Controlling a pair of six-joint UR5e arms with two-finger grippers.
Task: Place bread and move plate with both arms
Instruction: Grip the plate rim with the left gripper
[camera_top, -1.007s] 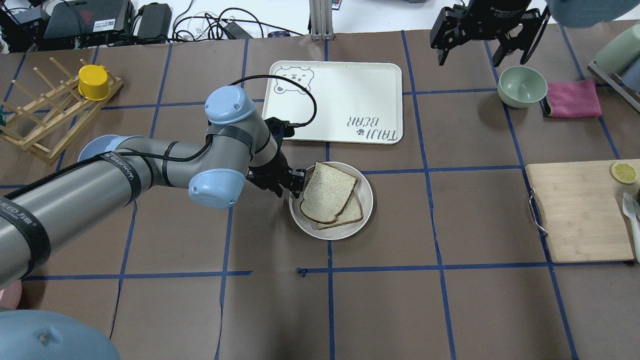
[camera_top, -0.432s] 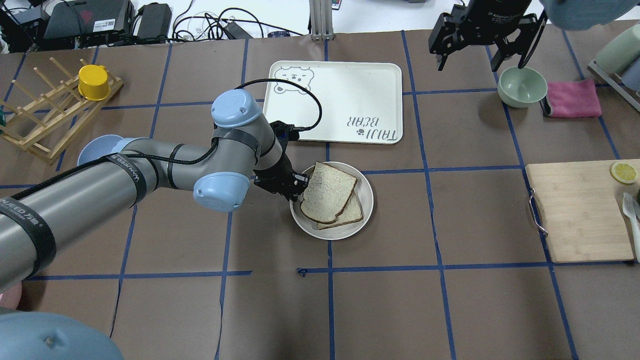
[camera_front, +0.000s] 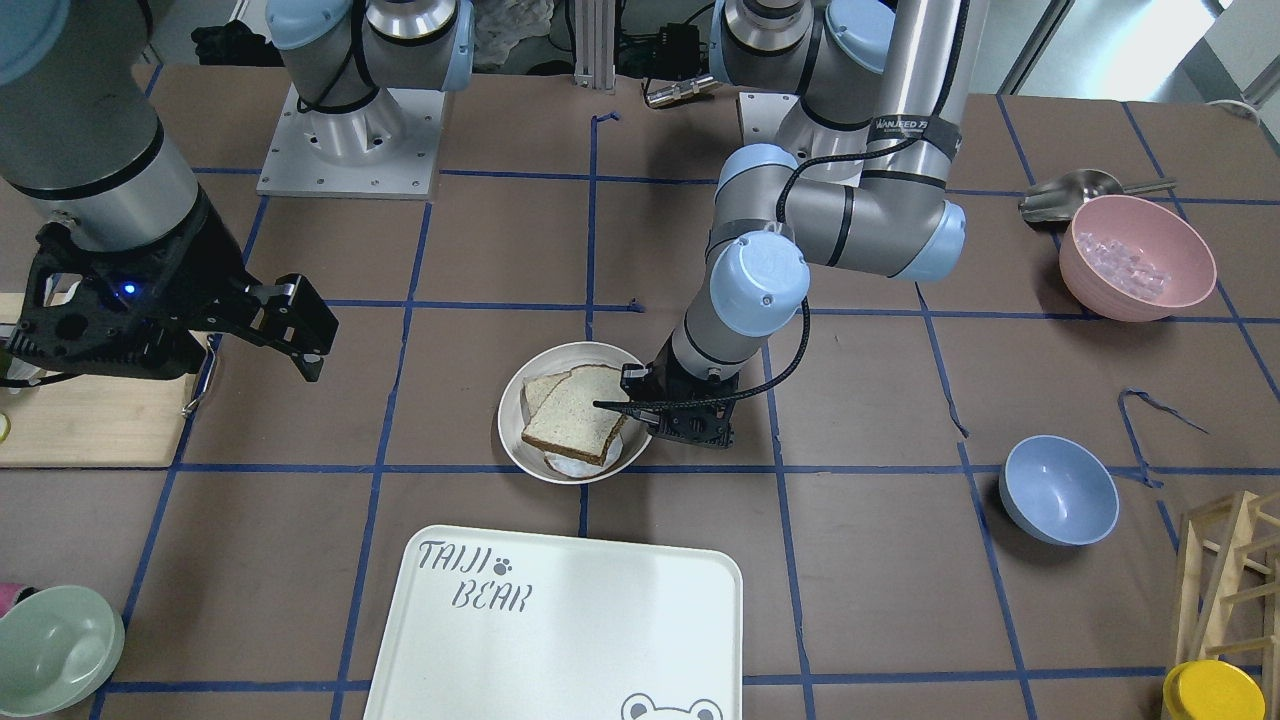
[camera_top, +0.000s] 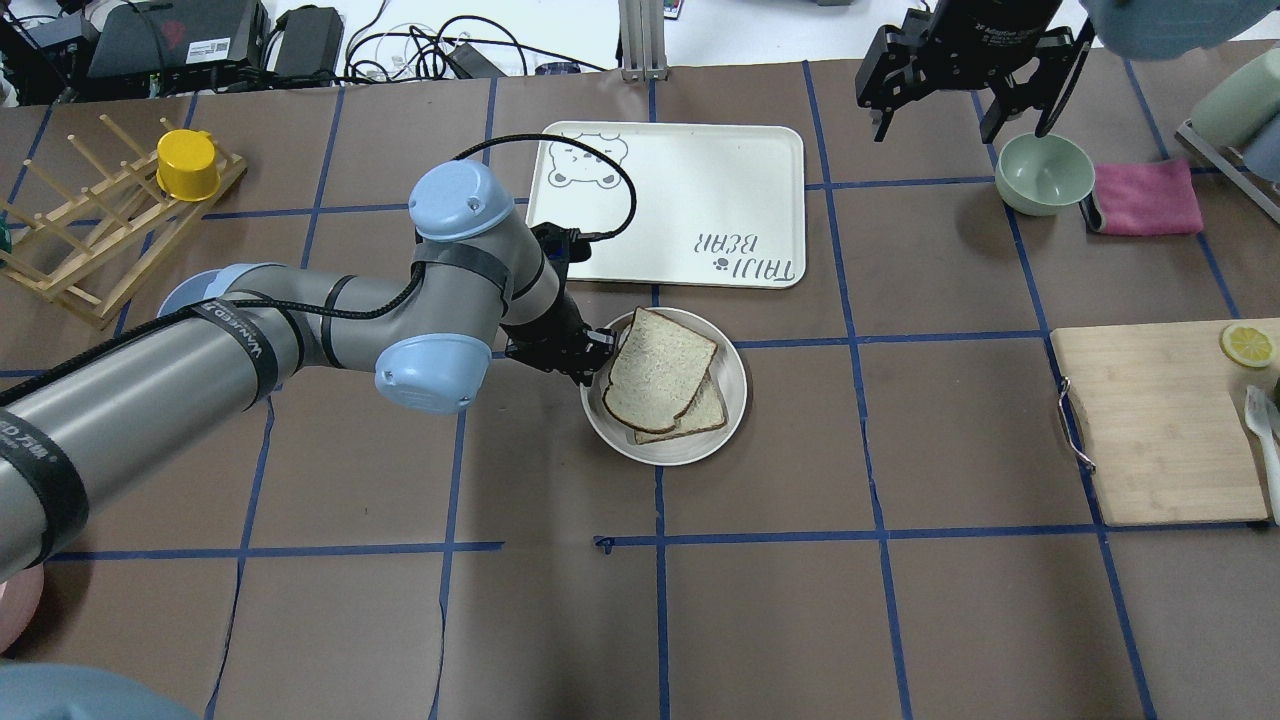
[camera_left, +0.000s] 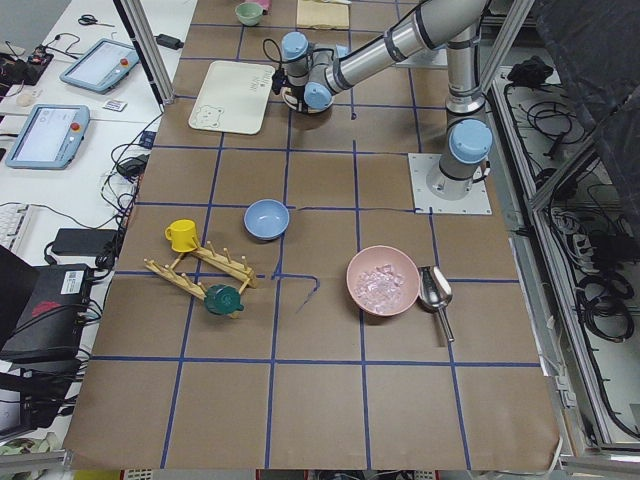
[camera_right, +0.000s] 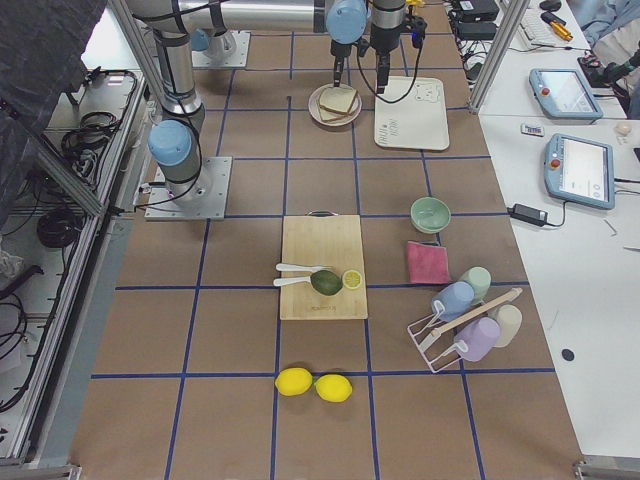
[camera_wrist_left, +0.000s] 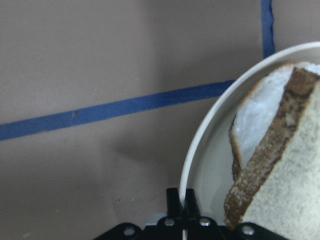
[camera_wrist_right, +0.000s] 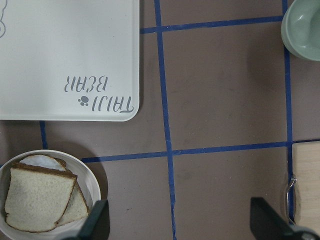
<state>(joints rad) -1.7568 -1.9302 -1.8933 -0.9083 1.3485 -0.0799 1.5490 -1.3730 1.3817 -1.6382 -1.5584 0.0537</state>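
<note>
plate (camera_top: 665, 452) rim clamped by left hand (camera_top: 592, 362), bread (camera_top: 658, 368) just beside it; right hand (camera_top: 960, 125) spread apart, well away.

Table covered in brown paper (camera_top: 900, 620) marked with a blue tape grid. Seen from overhead, a white rectangular tray (camera_top: 690, 190) printed "TAIJI BEAR" lies at the far middle. Toward the far right, a pale green bowl (camera_top: 1044, 172) sits just beside a pink cloth (camera_top: 1147, 197). A wooden cutting board (camera_top: 1160, 420) carries a lemon slice (camera_top: 1246, 345). At far left, a yellow cup (camera_top: 187, 164) rests on a wooden drying rack (camera_top: 70, 265). The front view adds a blue bowl (camera_front: 1058, 489) and a pink bowl (camera_front: 1130, 305) of clear cubes beside a metal scoop (camera_front: 1065, 195).
</note>
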